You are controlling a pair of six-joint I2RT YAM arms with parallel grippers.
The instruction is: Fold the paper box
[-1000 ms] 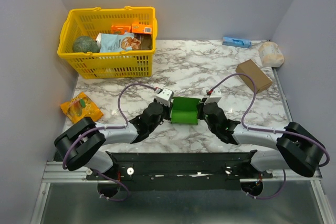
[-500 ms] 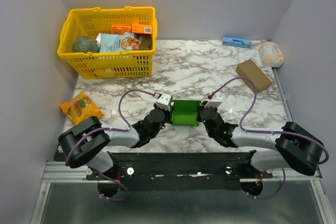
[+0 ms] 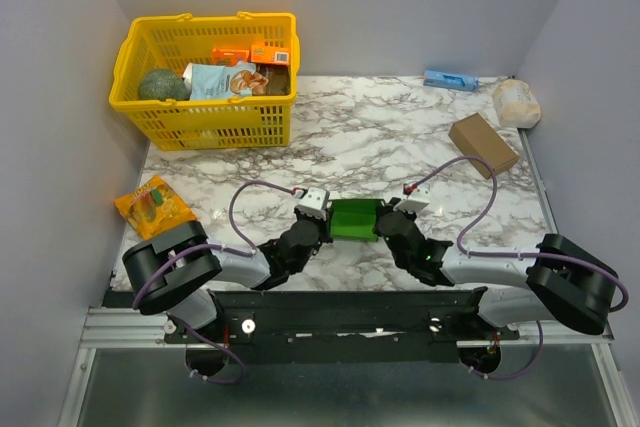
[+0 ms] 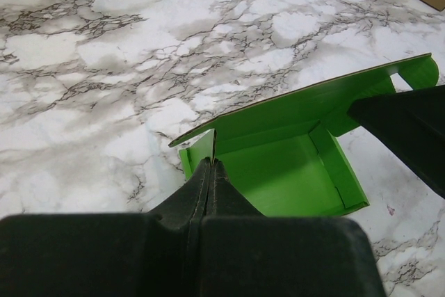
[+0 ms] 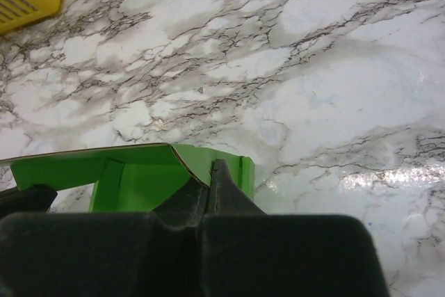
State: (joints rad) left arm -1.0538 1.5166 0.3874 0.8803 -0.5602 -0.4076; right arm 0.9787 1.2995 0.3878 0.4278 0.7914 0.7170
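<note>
so the left gripper (image 3: 322,218) and right gripper (image 3: 385,219) are each pinched tight on 1 end of the paper box (image 3: 353,219)

Lab robot cell: grey enclosure walls (image 3: 350,7), aluminium rail (image 3: 95,332)

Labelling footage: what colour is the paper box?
The paper box is plain bright green; left wrist view.
</note>
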